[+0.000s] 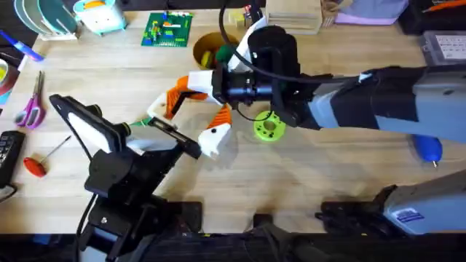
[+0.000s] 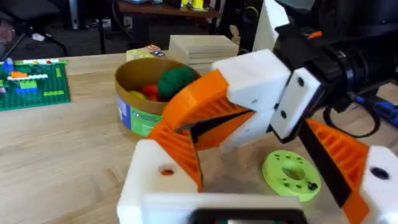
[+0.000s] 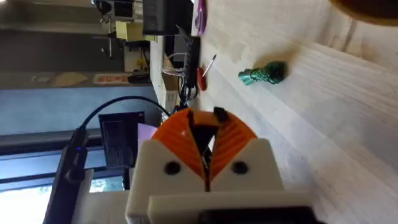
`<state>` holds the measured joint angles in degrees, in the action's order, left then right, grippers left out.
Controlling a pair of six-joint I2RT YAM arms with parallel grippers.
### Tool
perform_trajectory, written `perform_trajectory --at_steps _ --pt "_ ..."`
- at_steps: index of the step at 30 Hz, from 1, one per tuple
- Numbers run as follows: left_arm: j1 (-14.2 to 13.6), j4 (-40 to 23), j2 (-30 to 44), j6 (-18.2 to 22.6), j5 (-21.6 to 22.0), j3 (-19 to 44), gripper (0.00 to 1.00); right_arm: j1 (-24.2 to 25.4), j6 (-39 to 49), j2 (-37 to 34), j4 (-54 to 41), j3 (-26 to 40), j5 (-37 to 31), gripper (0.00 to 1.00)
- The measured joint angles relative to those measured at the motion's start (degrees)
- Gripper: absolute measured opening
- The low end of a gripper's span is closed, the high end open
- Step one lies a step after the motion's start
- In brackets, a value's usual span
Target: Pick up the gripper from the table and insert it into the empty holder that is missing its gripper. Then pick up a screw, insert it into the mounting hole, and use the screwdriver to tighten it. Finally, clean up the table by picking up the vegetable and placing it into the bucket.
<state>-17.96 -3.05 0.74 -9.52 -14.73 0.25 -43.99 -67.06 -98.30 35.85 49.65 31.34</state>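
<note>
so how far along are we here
The left pincer shows orange tips on both sides, so the insert looks done or nearly so. The right pincer, shut, sits close by one tip. Left to do: the screwdriver lies untouched, and the vegetable is on the table, not in the bucket.

You've got the round yellow-tan bucket at table's rear-centre w/ the flat green brick plate to its left; lime-green holed disc sits in front, blue pen-shaped screwdriver far right, red-handled screwdriver far left.
</note>
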Motion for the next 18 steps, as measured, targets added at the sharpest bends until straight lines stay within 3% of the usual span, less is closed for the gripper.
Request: perform_trajectory --at_steps 18 --pt "0.11 0.26 0.02 -0.48 -3.09 0.00 0.992 2.32 1.98 0.11 -2.44 0.02 7.41 0.009"
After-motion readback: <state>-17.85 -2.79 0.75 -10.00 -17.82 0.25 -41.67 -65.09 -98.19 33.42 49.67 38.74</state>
